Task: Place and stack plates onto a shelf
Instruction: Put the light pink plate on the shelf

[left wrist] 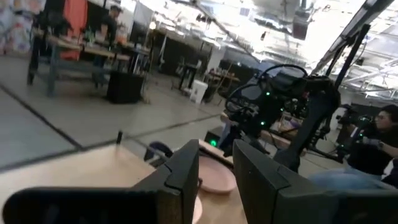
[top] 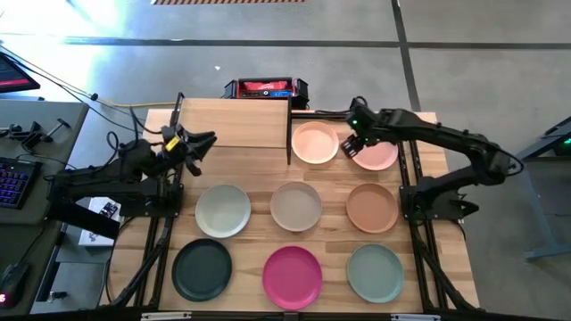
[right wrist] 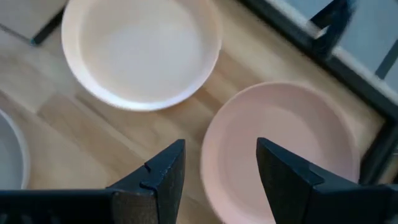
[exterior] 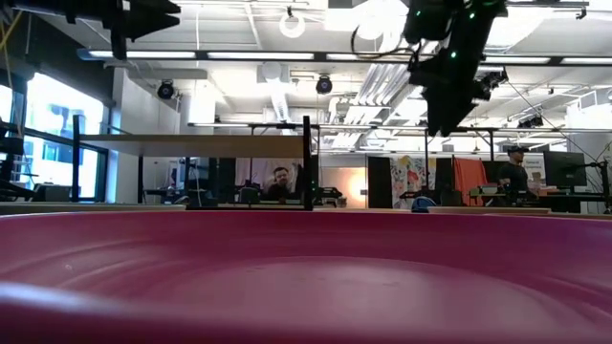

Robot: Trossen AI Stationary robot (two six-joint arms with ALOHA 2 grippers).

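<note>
Currently I log: right hand [top: 351, 144], fingers partly open and holding nothing, above the round matte pink plate [top: 376, 153] at the counter's [top: 335, 183] one o'clock, beside the peach plate [top: 315, 142]. The light-wood shelf with black posts [top: 234, 123] sits at eleven o'clock. Left hand [top: 202, 144], narrowly parted, waits at ten.

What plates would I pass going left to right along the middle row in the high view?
off-white plate → beige plate → terracotta plate
</note>
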